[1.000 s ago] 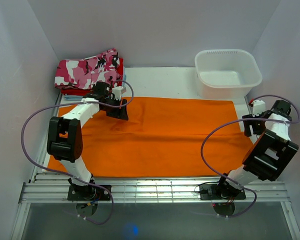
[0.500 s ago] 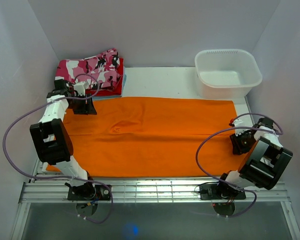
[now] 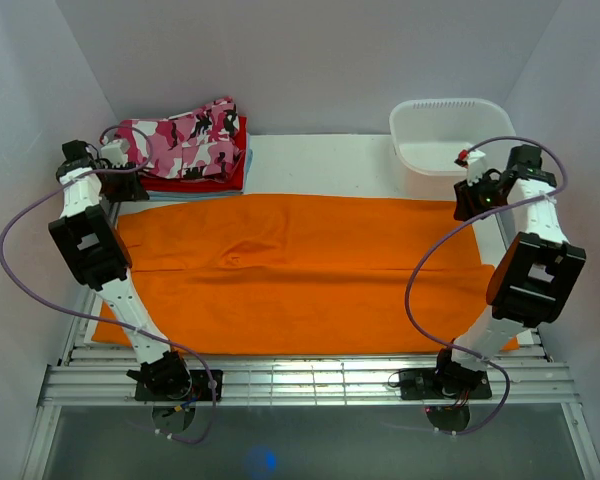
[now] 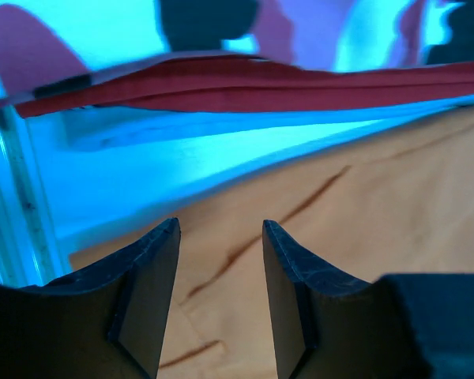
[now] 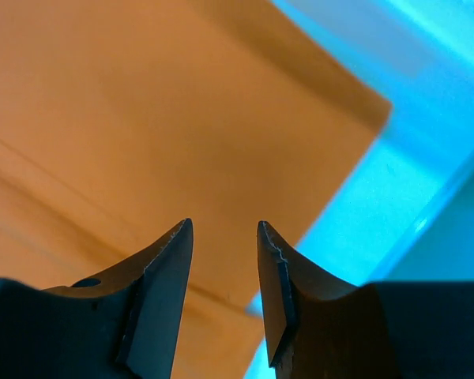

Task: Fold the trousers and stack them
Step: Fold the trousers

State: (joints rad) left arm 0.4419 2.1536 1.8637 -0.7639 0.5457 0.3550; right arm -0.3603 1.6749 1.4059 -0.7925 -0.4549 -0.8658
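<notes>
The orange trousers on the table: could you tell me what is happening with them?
The trousers lie spread flat on the table. The left gripper hangs open over their far-left corner, beside the folded camouflage garment; the right gripper hangs open over the far-right corner, near the white tub. Neither holds any cloth yet.

In the top view the right arm (image 3: pixel 535 280) hides the near right corner of the trousers (image 3: pixel 300 270) and part of the white tub (image 3: pixel 445 103), the red garment (image 3: pixel 230 170) lies mostly under the camouflage garment (image 3: pixel 180 140), and the left wrist view blurs both garments.
</notes>
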